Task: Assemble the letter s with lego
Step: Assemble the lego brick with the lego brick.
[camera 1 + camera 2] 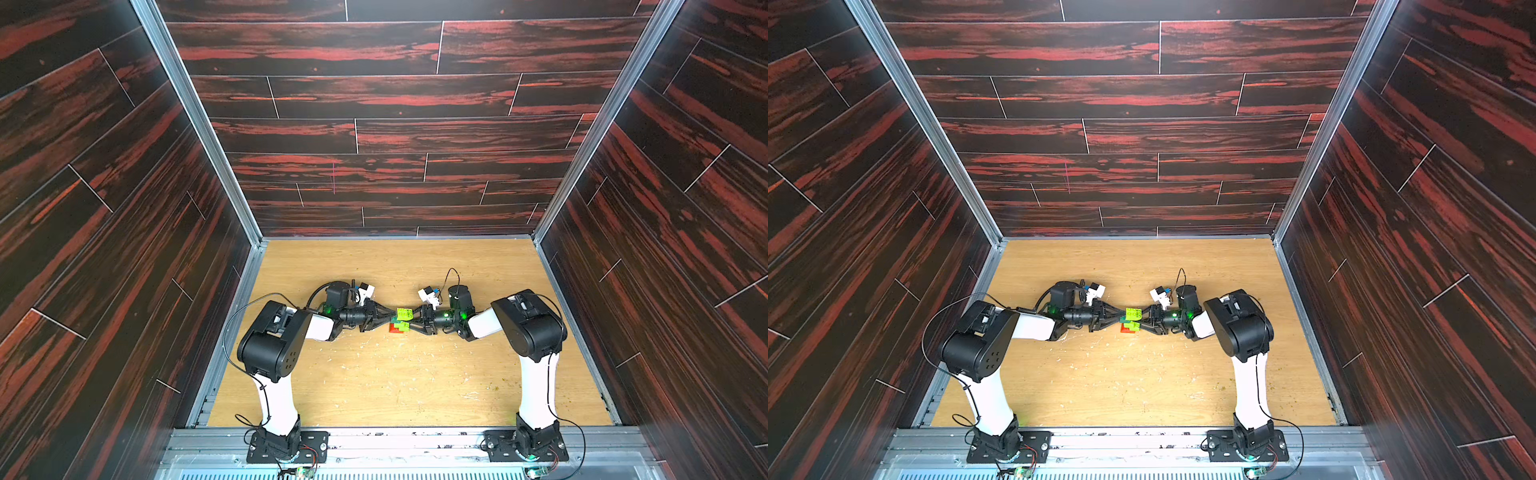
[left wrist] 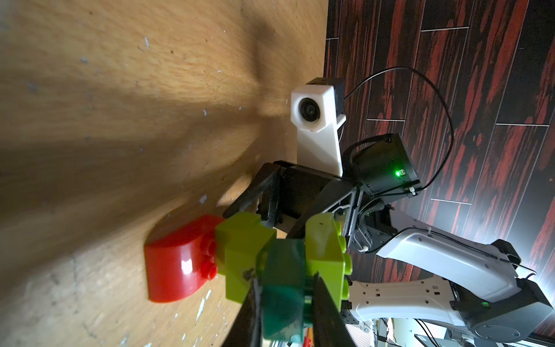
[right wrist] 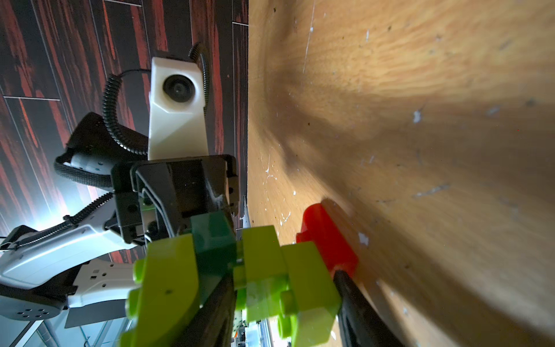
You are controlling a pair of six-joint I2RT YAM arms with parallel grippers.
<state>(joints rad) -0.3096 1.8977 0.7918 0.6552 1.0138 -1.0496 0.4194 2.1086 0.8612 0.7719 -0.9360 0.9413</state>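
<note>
Tabletop (image 1: 374, 386) around letter s (image 1: 400, 321) shows white scuffs (image 2: 203, 199).

Red brick (image 2: 177, 261), glossy, out past the black left fingers (image 2: 326, 318); dark green brick (image 2: 282, 288), teal-tinged, between those fingers; lime bricks (image 2: 240, 252) just outside them on both sides, one touching the red; black right fingers (image 3: 360, 309) likewise, flanking lime; pale oak grain flecked white on the table (image 1: 374, 374); dark planks streaked red on the walls (image 1: 374, 95); white shells and black joints on the arms (image 1: 278, 399).
</note>
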